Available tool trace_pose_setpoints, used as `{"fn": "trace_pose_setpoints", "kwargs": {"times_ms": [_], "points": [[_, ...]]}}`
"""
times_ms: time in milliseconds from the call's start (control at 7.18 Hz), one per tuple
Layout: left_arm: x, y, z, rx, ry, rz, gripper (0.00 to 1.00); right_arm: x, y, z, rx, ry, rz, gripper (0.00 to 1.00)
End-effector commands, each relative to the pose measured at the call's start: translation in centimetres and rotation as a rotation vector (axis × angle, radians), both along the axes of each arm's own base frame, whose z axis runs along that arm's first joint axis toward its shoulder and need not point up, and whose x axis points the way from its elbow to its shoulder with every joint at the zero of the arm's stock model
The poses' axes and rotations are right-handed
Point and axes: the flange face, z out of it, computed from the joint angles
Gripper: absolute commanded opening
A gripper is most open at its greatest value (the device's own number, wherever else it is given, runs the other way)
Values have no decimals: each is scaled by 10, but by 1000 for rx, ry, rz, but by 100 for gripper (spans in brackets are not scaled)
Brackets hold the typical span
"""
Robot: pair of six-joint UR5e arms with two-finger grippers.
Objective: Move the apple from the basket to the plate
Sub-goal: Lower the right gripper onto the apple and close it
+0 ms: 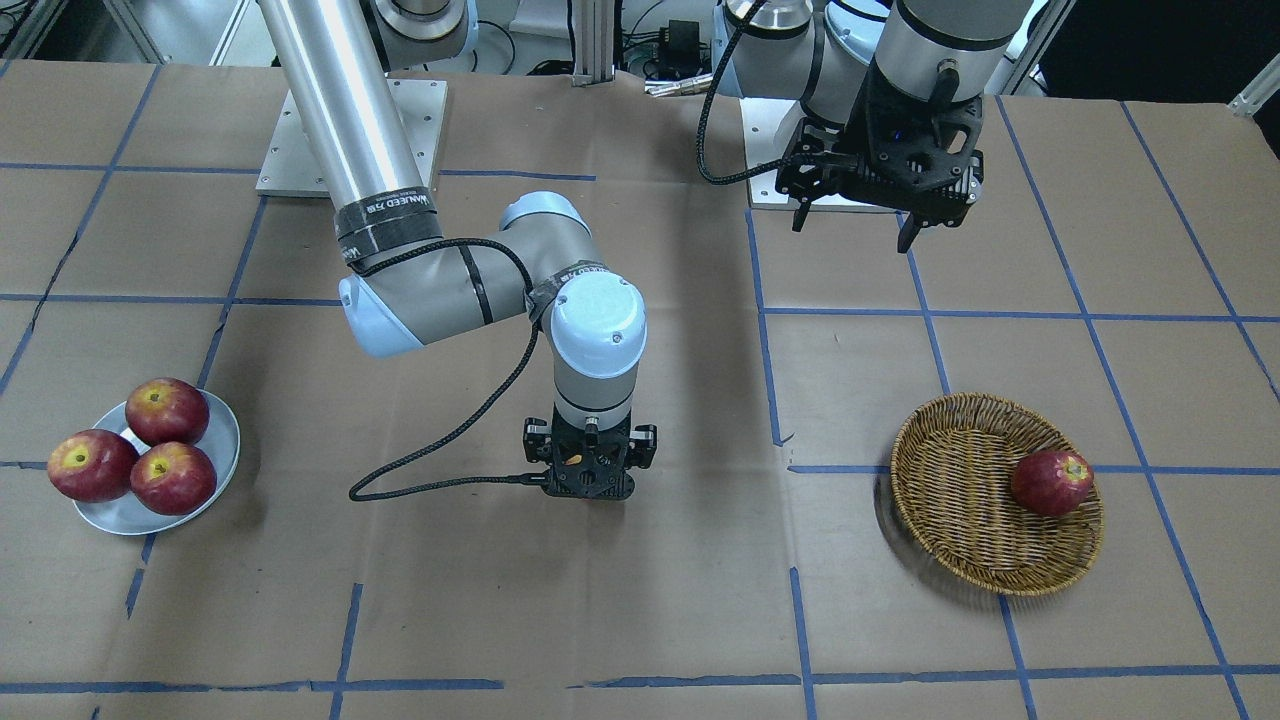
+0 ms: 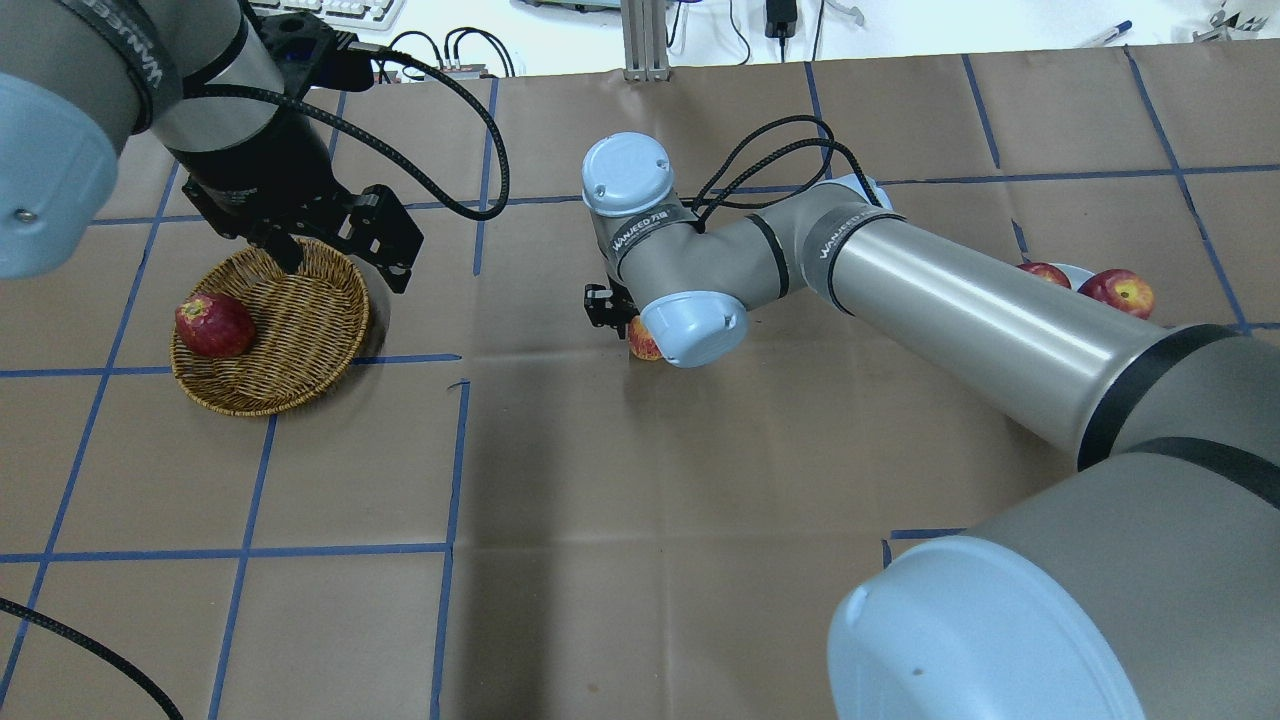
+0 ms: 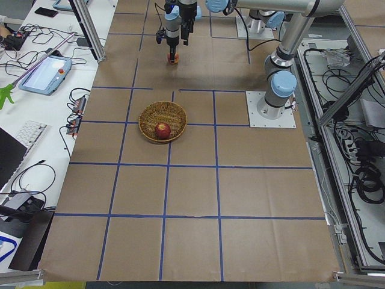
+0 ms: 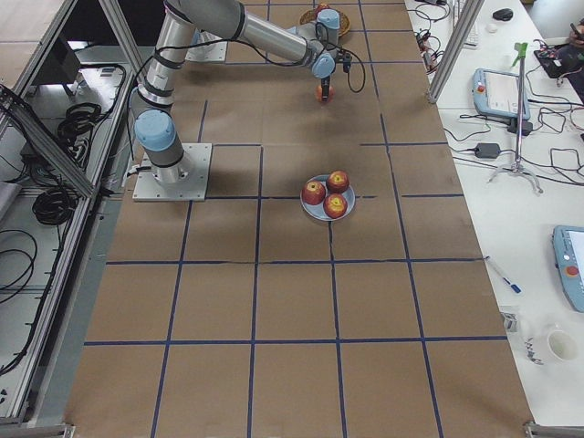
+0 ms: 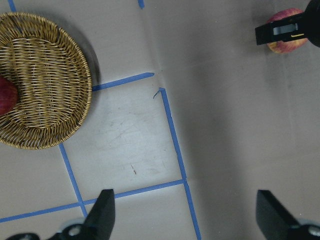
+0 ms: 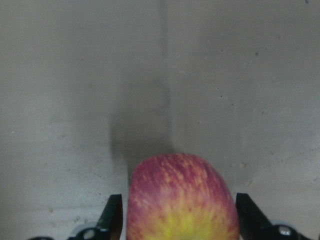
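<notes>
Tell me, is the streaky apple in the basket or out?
Out. The apple sits mid-table between the fingers of the right gripper; the basket holds only a darker apple.

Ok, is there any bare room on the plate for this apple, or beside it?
The plate is crowded: three apples fill it, leaving only rim slivers. Bare table lies between the plate and the right gripper around the apple. The basket is mostly free, with a darker apple at its edge.

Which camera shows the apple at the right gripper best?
Right wrist-mounted: the apple sits large between the fingers of the right gripper, streaks clear. Left wrist-mounted shows it small, partly covered; overhead, a sliver; front-facing, nearly hidden; side views, tiny.
</notes>
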Motion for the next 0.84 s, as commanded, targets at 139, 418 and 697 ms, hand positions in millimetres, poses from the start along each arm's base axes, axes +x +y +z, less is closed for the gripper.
{"fn": "trace_pose_setpoints", "kwargs": {"times_ms": [139,418,697], "points": [[0,0,1,-2,2,-5,99,-7,-9,28,-44,-17,-16,57],[0,-1,2,-14,2,-3,99,-36,-12,83,-56,-33,-42,57],[0,-3,3,-28,1,-3,99,-148,-24,146,3,-2,4,57]]}}
